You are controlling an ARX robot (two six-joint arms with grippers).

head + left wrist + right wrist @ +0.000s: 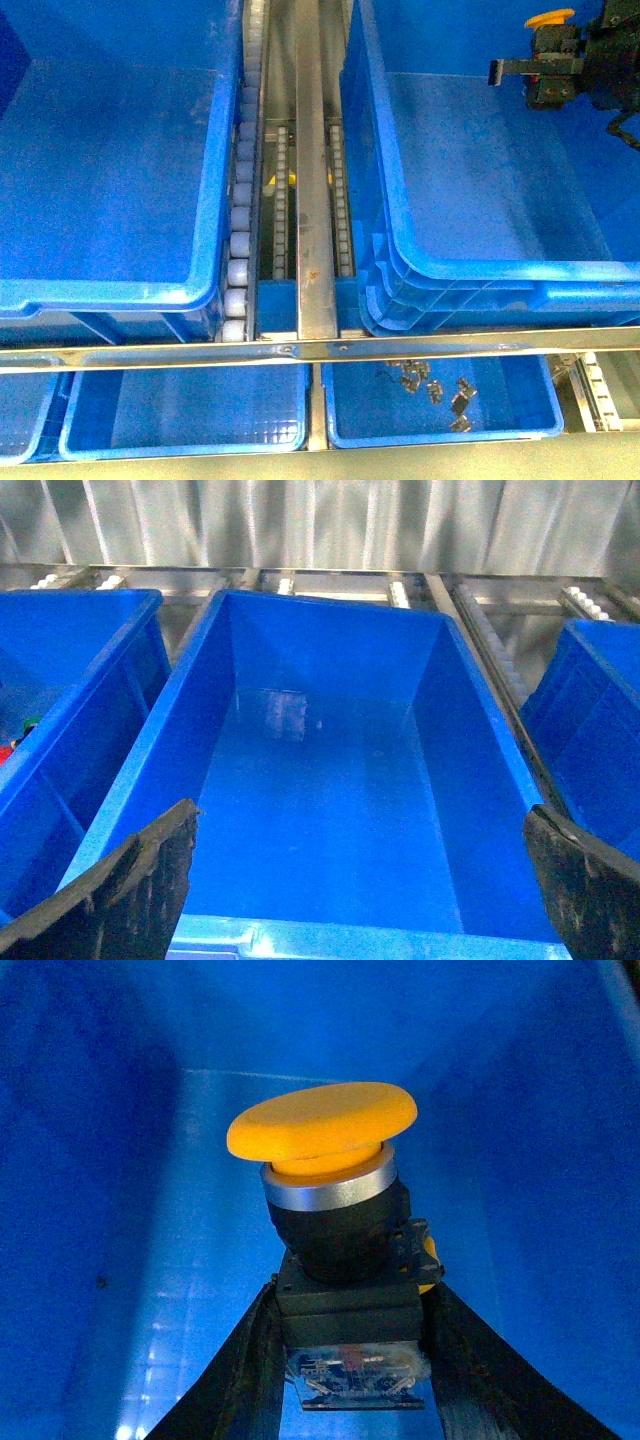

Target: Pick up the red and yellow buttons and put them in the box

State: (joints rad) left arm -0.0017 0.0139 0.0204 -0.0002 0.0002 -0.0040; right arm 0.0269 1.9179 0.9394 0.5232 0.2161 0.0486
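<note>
Your right hand (pixel 350 1345) clamps 1 yellow button (pixel 320 1130) by its body, cap pointing out beyond the fingers (pixel 240 1380), over the box (pixel 500 270); its floor probably lies directly below. Your left hand (pixel 360 880) gapes wide, holding nothing.
</note>
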